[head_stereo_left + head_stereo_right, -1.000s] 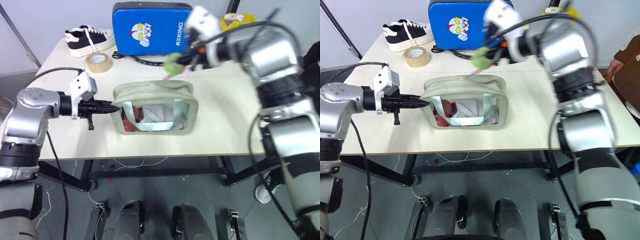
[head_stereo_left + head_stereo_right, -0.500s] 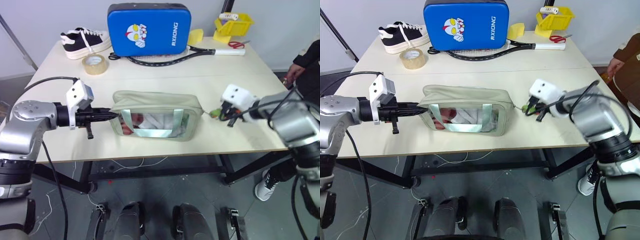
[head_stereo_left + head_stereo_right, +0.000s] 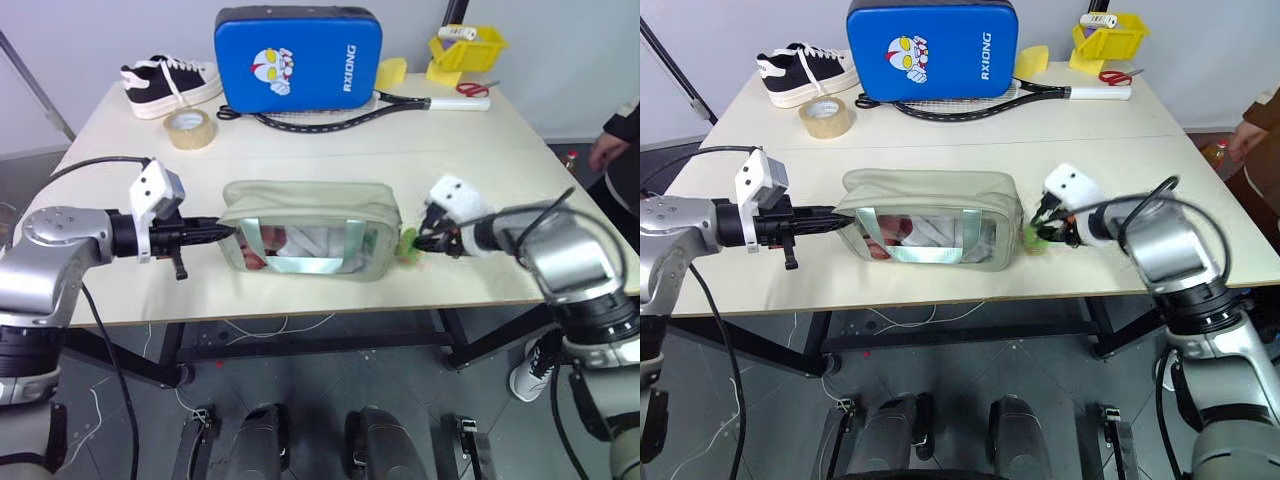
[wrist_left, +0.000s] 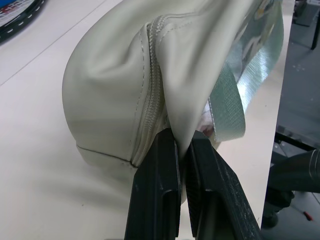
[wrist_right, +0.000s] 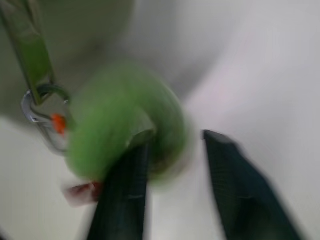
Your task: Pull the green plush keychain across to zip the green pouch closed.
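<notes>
The pale green pouch (image 3: 310, 225) lies flat at the table's front middle, its clear window facing me and its top zipper line running to the right end. My left gripper (image 3: 228, 231) is shut on the fabric of the pouch's left end (image 4: 150, 100). The lime-green plush keychain (image 3: 408, 243) hangs off the pouch's right end by a small metal clip (image 5: 42, 107). There my right gripper (image 3: 420, 240) rests low on the table; its fingers stand apart, and the plush ball (image 5: 125, 120) lies against one finger (image 5: 125, 190).
At the table's back are a blue cartoon-printed pad (image 3: 297, 58), a black shoe (image 3: 172, 80), a tape roll (image 3: 192, 127), a racket (image 3: 350, 110) and a yellow bin (image 3: 466, 48) with scissors (image 3: 475, 88) beside it. A person's hand (image 3: 608, 150) shows at the right edge.
My right arm swung down from above the pouch to the table at its right end, taking the keychain along. Its fingers have spread apart. The left gripper kept its hold.
</notes>
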Controlling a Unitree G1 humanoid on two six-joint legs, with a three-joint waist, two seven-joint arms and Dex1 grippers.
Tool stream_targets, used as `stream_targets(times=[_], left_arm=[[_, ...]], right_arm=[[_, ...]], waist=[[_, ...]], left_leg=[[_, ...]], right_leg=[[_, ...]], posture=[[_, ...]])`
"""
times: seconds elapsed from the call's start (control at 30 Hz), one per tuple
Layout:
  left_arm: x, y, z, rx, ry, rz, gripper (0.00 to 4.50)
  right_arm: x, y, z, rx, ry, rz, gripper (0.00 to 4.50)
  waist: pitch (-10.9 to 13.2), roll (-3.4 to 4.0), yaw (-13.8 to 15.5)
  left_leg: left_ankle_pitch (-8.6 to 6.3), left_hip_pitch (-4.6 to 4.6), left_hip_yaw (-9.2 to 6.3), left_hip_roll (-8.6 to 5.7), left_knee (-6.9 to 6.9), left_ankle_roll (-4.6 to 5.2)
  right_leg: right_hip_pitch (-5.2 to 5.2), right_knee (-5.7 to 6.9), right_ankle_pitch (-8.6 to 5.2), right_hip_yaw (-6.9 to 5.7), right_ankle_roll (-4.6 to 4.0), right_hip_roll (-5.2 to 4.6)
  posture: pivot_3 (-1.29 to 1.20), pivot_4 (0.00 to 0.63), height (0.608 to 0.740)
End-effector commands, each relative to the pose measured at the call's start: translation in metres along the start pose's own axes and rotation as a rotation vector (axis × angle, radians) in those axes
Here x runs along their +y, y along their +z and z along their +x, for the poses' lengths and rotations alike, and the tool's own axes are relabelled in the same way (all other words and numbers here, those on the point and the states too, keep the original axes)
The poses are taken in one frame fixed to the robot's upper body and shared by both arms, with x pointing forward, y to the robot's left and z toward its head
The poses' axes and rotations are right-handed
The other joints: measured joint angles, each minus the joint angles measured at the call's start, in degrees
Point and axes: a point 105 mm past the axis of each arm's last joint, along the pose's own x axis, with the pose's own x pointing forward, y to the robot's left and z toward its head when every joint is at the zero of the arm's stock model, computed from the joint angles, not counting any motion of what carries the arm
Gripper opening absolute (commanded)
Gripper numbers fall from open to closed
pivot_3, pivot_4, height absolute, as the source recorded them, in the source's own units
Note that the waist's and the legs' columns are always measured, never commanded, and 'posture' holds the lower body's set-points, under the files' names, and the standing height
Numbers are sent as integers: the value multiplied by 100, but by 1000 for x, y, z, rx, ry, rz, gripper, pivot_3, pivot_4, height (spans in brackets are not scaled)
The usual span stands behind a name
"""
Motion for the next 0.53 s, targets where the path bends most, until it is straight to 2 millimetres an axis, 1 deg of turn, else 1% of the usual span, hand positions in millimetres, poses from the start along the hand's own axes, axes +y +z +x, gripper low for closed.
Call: stream_targets(times=[0.03, 0.07, 0.1, 0.13, 0.17, 0.23, 0.27, 0.33, 0.37, 0.43, 0.53], left_arm=[[2, 11, 2, -10, -20, 24, 0], [1, 15, 2, -21, -38, 14, 369], [1, 19, 1, -31, -53, -5, 752], [2, 21, 0, -39, -64, -16, 1020], [3, 24, -2, -41, -70, -18, 1456], [4, 31, -9, -38, -96, 12, 2467], [7, 38, -18, -47, -94, 18, 2887], [12, 50, -35, -52, -84, 50, 4055], [13, 53, -43, -51, -82, 57, 4448], [14, 56, -53, -51, -74, 48, 4448], [14, 54, -59, -52, -51, 27, 4448]], right_arm=[[-1, 37, -44, -168, 87, -16, 3996], [1, 39, -53, -190, 120, -34, 4489], [1, 42, -61, -212, 133, -51, 4500], [-1, 44, -66, -223, 136, -53, 4500], [-2, 45, -69, -232, 137, -51, 4500], [-4, 45, -75, -244, 144, -57, 4500], [-1, 45, -79, -259, 168, -60, 4500], [8, 47, -83, -291, 219, -72, 4500], [13, 48, -85, -305, 242, -79, 4500], [22, 47, -85, -319, 278, -93, 4500], [30, 35, -78, -292, 294, -120, 4500]], waist=[[0, 0, 23], [1, -1, 33], [0, -3, 27], [1, -4, 18], [1, -4, 10], [1, -5, -8], [2, -4, -20], [2, -5, -24], [2, -5, -33], [2, -4, -24], [2, -4, -8]], left_leg=[[0, 0, 0, 0, 0, 0], [0, -5, 1, -1, 0, 0], [0, -6, 1, -1, 0, 0], [-2, -7, 0, -1, 0, 1], [-2, -8, 0, -1, 1, 2], [-2, -8, 0, -1, 1, 2], [-2, -8, 0, 0, 1, 2], [-2, -11, 0, 0, -1, 2], [-2, -11, 1, 1, -3, 2], [-2, -10, 2, 2, -10, 2], [-2, -10, 1, 1, -14, 2]], right_leg=[[0, -1, 0, 0, 0, 0], [0, -3, 0, -2, 0, 0], [0, -7, 0, -2, 0, 0], [1, -9, 0, -2, 0, 0], [0, -11, 0, -2, 0, 0], [-1, -12, 0, -1, 0, -1], [-3, -11, 0, 0, 0, -1], [-9, -11, 0, 0, 0, 1], [-11, -11, 0, 0, 0, 3], [-13, -11, 0, 1, 0, 2], [-12, -11, -1, 1, 0, 1]], posture=[[0, 150, 740], [0, 150, 740], [0, 150, 740], [0, 150, 740], [0, 150, 740], [0, 150, 740], [0, 150, 740], [0, 150, 740], [0, 150, 740], [0, 150, 740], [0, 150, 740]])
